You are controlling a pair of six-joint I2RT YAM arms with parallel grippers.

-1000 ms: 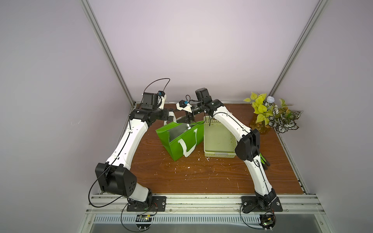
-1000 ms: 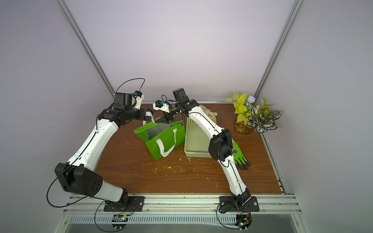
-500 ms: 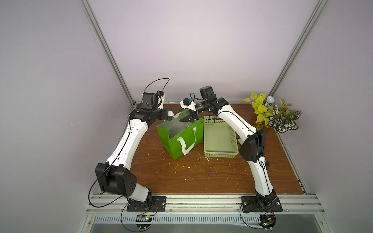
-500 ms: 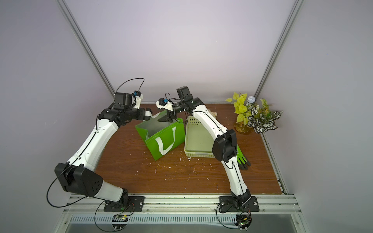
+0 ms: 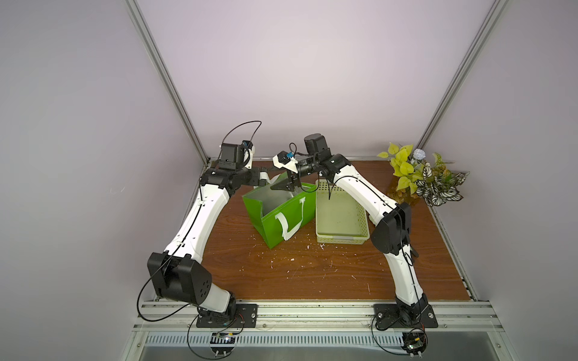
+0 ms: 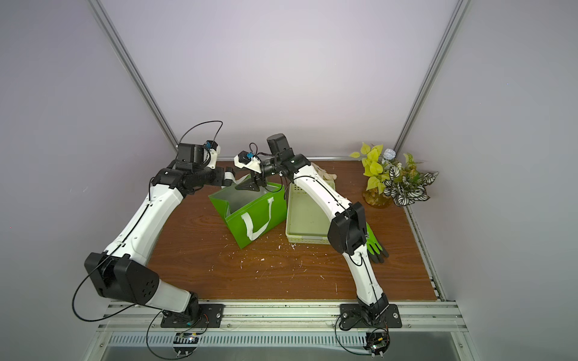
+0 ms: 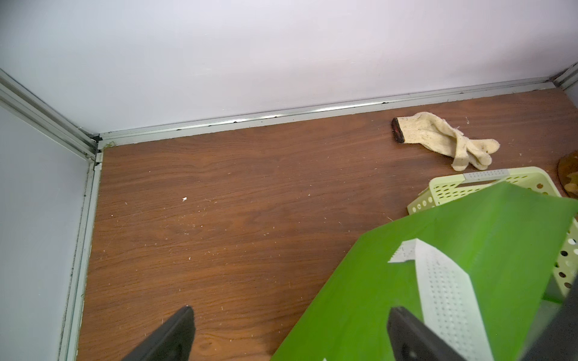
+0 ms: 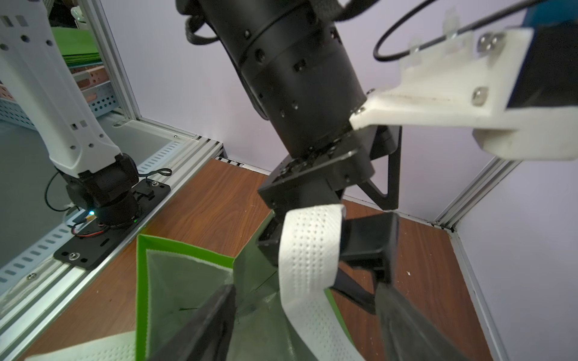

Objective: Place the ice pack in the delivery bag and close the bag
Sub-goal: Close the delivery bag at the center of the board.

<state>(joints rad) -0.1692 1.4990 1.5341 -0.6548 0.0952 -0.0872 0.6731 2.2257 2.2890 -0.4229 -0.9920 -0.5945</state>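
Gaping empty above the delivery bag (image 5: 281,220), right gripper (image 5: 285,186) should close on the handle (image 8: 309,243) hooked on the splayed left gripper (image 7: 291,309).

No words, numbers, brand marks or signs can be read anywhere; the delivery bag (image 5: 272,231) shows only plain green fabric.

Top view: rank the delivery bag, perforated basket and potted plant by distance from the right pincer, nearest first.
1. delivery bag: directly below the right pincer, which hangs over its open mouth.
2. perforated basket: next to the bag, on its right.
3. potted plant: far off in the back right corner.
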